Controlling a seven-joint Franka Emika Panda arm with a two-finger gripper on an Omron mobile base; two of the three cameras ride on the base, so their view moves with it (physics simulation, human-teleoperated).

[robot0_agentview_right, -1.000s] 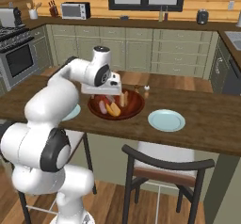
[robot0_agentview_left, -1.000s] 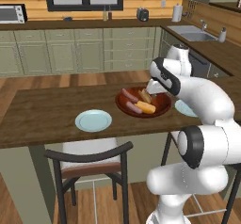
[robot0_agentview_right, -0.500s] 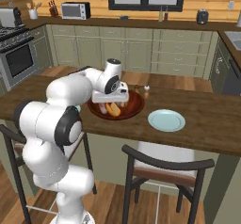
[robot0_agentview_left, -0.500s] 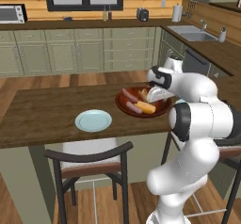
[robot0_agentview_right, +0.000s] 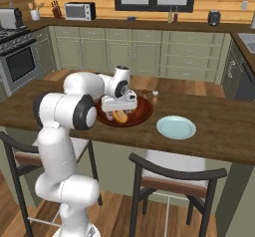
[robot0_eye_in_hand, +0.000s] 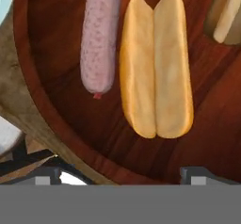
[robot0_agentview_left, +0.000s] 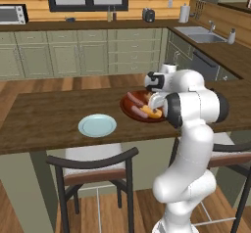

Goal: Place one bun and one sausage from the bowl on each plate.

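The wide, shallow bowl of glossy reddish-brown wood [robot0_agentview_right: 133,112] stands on the dark wooden counter [robot0_agentview_right: 219,136], and the two-finger gripper [robot0_agentview_right: 119,105] of the white arm hangs low over its middle. In the hand view a split golden bun [robot0_eye_in_hand: 156,65] lies in the centre of the bowl, long axis from 12 to 6 o'clock, with a pale pink speckled sausage [robot0_eye_in_hand: 98,35] just beside it at 10 o'clock, apart from it by a thin strip of wood. A second bun [robot0_eye_in_hand: 227,13] is cut by the frame edge at 2 o'clock. The jaws stand wide apart with nothing between them; the two dark tips show at the bottom corners of the hand view, one on each side of the near end of the bun.

In the right base view a flat pale blue plate [robot0_agentview_right: 176,127] lies at 3 o'clock from the bowl, well apart from it. In the left base view another pale blue plate [robot0_agentview_left: 97,125] lies at 9 o'clock from the bowl. Both plates carry nothing, so I judge the task is at its first pick, most likely the bun.

The risks, as I see them: the sausage lies so near that one finger could come down on it, push it, or pinch it together with the bun. The bun looks soft, so a grip near its end may let it tilt and slip out during the lift. A descent too deep could press the tips against the wood.
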